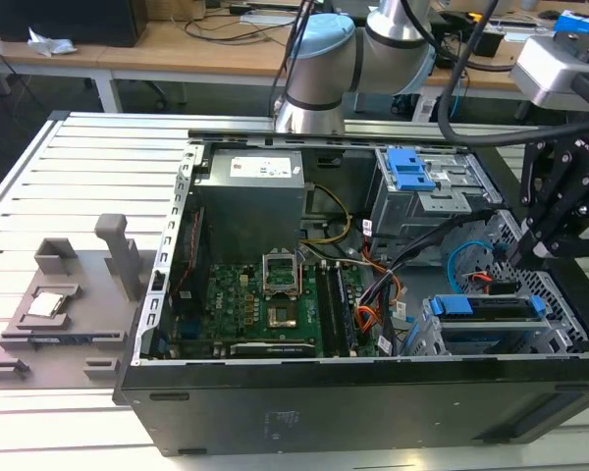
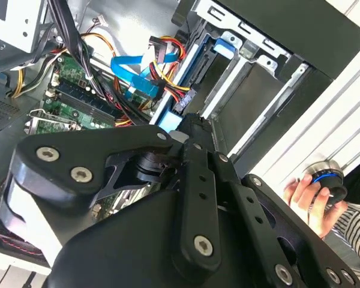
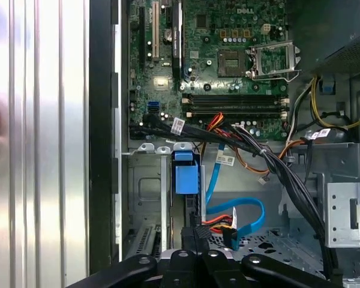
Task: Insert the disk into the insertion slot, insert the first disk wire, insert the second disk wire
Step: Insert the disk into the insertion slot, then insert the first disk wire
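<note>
The disk (image 1: pixel 491 312), in its bright blue carrier (image 3: pixel 186 174), sits inside the insertion slot (image 1: pixel 430 339) at the case's front corner on the exterior view's right. My black gripper (image 1: pixel 518 257) hangs just over the disk's connector end. The first disk wire (image 3: pixel 219 221) is a red lead, and its dark plug lies between my closed fingertips (image 3: pixel 198 235) against the disk's edge. In the second wrist view my gripper (image 2: pixel 191 123) points at that plug. The second disk wire (image 3: pixel 243 207), flat and light blue, loops beside it with its plug hanging loose.
A grey cage with a blue latch (image 1: pixel 412 172) stands behind the slot. Black cable bundles (image 3: pixel 276 168) run across the motherboard (image 1: pixel 265 294). A person's hand (image 2: pixel 303 195) holds a round button outside the case wall. A grey fixture plate (image 1: pixel 59 304) lies on the exterior view's left.
</note>
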{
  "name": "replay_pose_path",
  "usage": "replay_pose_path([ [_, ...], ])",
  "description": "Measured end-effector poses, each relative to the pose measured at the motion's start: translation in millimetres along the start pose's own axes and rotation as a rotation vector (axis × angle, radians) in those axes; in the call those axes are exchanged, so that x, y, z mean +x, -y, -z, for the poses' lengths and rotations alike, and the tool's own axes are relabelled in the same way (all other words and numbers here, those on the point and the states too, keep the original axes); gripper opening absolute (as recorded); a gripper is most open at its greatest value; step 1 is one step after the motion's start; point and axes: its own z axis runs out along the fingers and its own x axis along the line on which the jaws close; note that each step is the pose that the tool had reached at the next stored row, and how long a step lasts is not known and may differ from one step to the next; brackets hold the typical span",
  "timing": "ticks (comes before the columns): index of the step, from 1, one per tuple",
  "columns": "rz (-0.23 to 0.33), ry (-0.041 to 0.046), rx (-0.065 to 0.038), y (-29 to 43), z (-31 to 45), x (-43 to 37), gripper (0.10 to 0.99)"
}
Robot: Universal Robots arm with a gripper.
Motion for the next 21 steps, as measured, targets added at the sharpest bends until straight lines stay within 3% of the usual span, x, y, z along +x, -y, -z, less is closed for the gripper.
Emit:
replay_pose_path([
  [7, 0.000, -0.0001, 0.000, 4.6, -11.3, -0.1, 0.106],
  [21, 0.000, -0.0001, 0.000, 6.2, -11.6, -0.2, 0.106],
])
